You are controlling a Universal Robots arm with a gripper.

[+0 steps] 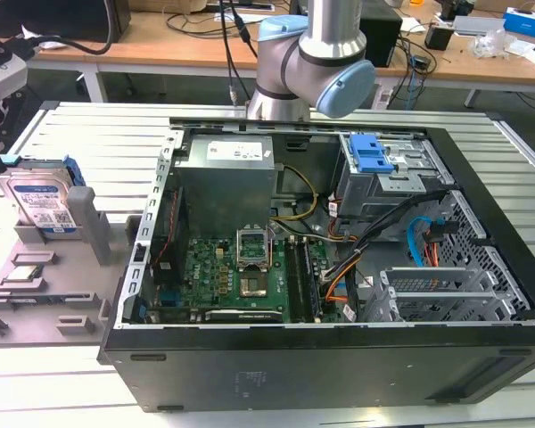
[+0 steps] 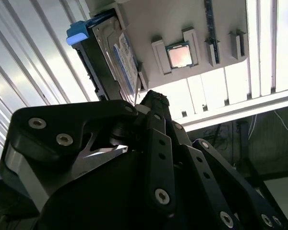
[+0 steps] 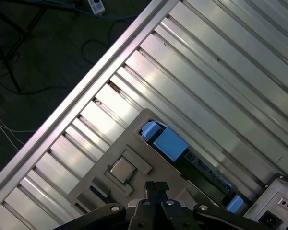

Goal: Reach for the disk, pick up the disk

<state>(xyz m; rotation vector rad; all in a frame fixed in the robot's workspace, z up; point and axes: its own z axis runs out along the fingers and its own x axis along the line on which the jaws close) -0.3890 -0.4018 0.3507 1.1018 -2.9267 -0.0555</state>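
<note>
I've got my black hand [image 3: 156, 184] pressed together, empty, above the flat silver blue-framed disk [image 3: 169, 142], standing edge-up just beyond its tips.

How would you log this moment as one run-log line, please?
phase: reach | gripper: shut, empty, apart from disk | disk: upright in grey holder, not yet grasped
</note>
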